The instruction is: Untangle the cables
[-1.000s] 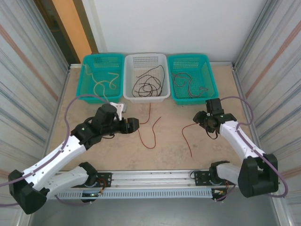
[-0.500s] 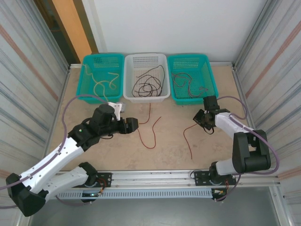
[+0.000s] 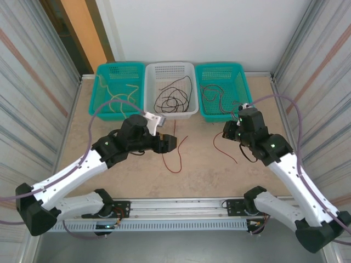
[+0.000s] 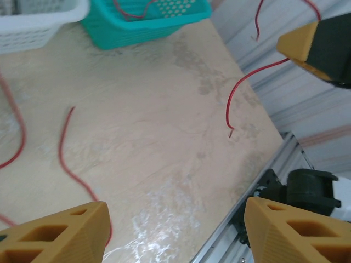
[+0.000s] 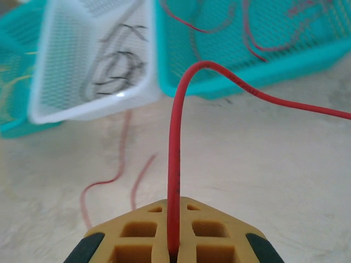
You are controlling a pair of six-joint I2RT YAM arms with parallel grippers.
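Cables look mostly sorted by colour. Far left, pale yellow cables [image 3: 118, 97] lie in the left teal basket [image 3: 97, 90]. Next along, black cables [image 3: 173, 99] sit in the white basket [image 3: 170, 65].

In front of those, the left gripper [image 3: 170, 143] has pushed fwd & rightward vs a sec ago. It now hovers near the loose red cable [image 3: 166, 163], which snakes down the table's middle in front of the white basket. Its fingers [image 4: 60, 233] stand well apart w/ nothing between them. In its wrist view the loose red cable [image 4: 68, 159] lies on the table ahead, untouched.

Moving right, here's the big change. The right gripper [image 3: 230, 132] was open low over the table a sec ago. It's now snapped together on the held red cable [image 3: 225, 155] & lifted. Its wrist view shows the pads [image 5: 137, 241] pinched tight on the held red cable [image 5: 174, 137], which arches up & off to the right. From the left wrist cam, the strand's free end dangles clear of the table.

Far right, the right teal basket [image 3: 219, 65] sits just behind that gripper, w/ more red cables [image 3: 219, 96] inside.

My read: one red strand is now separated & secured, prob bound for the right teal basket. That leaves the loose red cable, and the left arm seems lined up for the held one.
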